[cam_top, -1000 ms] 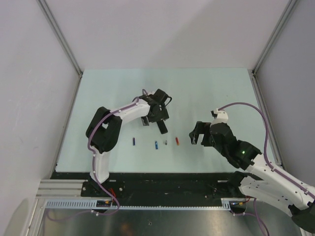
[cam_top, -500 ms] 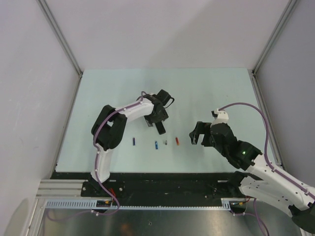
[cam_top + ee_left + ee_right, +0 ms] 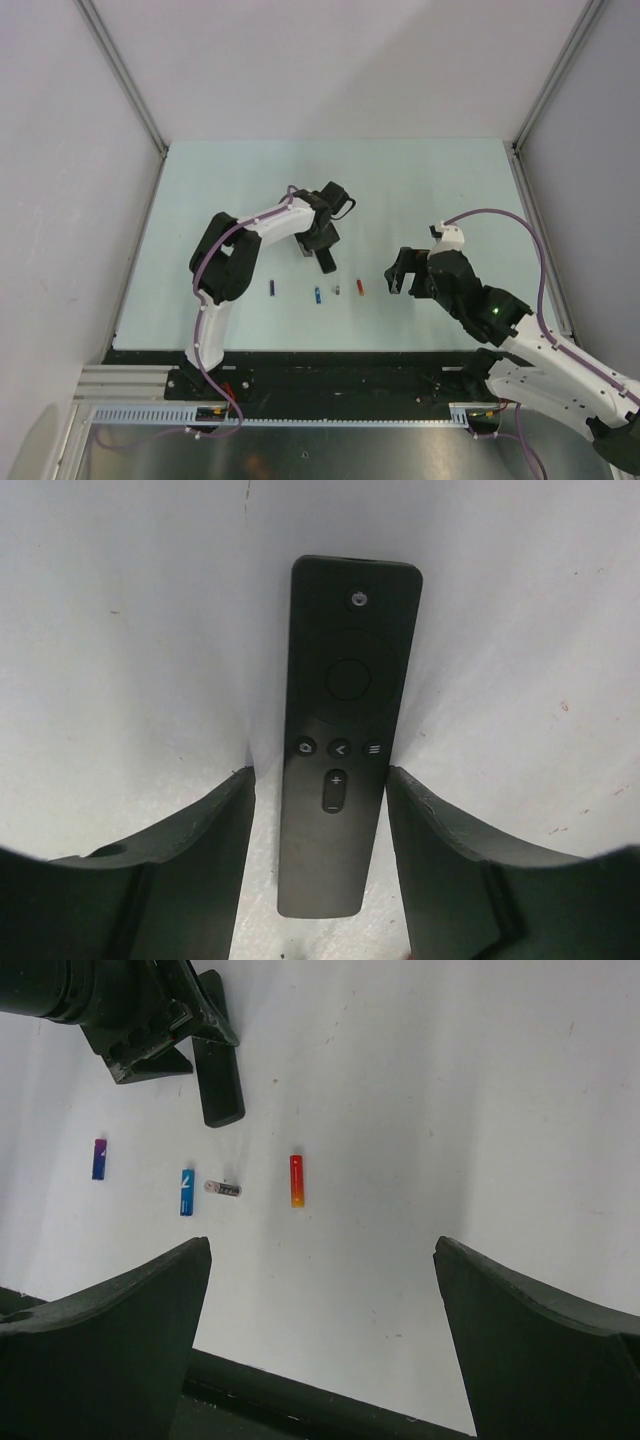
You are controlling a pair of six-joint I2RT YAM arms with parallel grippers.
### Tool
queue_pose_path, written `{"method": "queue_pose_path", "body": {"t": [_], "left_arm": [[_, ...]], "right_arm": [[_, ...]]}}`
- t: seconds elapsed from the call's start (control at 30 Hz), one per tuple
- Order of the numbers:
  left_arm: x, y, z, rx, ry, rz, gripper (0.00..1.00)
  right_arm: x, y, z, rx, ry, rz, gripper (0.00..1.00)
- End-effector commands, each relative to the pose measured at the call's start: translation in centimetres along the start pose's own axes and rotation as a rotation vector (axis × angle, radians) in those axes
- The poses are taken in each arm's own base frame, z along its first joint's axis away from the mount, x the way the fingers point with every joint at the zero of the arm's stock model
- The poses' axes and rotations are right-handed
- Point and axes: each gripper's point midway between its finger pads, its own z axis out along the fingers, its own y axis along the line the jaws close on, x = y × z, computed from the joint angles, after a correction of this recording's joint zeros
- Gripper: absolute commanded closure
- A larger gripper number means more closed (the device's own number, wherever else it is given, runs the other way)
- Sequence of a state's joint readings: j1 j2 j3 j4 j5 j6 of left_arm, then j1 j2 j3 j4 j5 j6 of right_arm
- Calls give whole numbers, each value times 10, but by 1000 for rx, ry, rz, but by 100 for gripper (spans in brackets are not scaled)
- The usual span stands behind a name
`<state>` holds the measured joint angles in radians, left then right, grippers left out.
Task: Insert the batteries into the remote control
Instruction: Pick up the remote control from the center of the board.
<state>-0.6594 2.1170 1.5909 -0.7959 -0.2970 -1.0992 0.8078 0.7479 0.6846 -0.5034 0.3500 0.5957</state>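
Observation:
The remote control (image 3: 340, 730) lies flat on the table with its buttons up. My left gripper (image 3: 318, 775) is open and straddles its lower half, a finger on each side with a narrow gap to the remote. In the top view the left gripper (image 3: 318, 248) is over the remote (image 3: 328, 262). The batteries lie in a row in front of it: dark blue (image 3: 272, 288), lighter blue (image 3: 317, 295), grey-silver (image 3: 337, 290), orange-red (image 3: 359, 289). My right gripper (image 3: 395, 272) is open and empty, to the right of the orange-red battery (image 3: 296, 1180).
The right wrist view also shows the remote (image 3: 220, 1085), the left gripper (image 3: 130, 1010) and the other batteries: dark blue (image 3: 99, 1158), lighter blue (image 3: 186, 1191), grey-silver (image 3: 223, 1188). The table's black front edge (image 3: 300, 1400) lies just below my right gripper (image 3: 322, 1245).
My left arm's elbow has shifted right and its gripper has settled closer around the remote. The right arm and the batteries have not moved.

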Motion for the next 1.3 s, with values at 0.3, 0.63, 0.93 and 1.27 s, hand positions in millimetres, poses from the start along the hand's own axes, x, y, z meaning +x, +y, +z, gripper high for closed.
{"method": "queue_pose_path", "body": {"t": [0.3,0.63,0.93,1.27], "left_arm": [[-13,21,18,-72,13,6,38],[-12,24,19,-68,31,33,77],[-45,-3,-49,119,-39,98,94],[-49,-26,-148,547,-116,283,100]], "right_arm": [[2,0,0,-10,-7,20,0],[2,3,1,-19,-4,21,0],[-3,13,0,-61,-12,26,0],[-20,57,-7,-251,-23,46,1]]}}
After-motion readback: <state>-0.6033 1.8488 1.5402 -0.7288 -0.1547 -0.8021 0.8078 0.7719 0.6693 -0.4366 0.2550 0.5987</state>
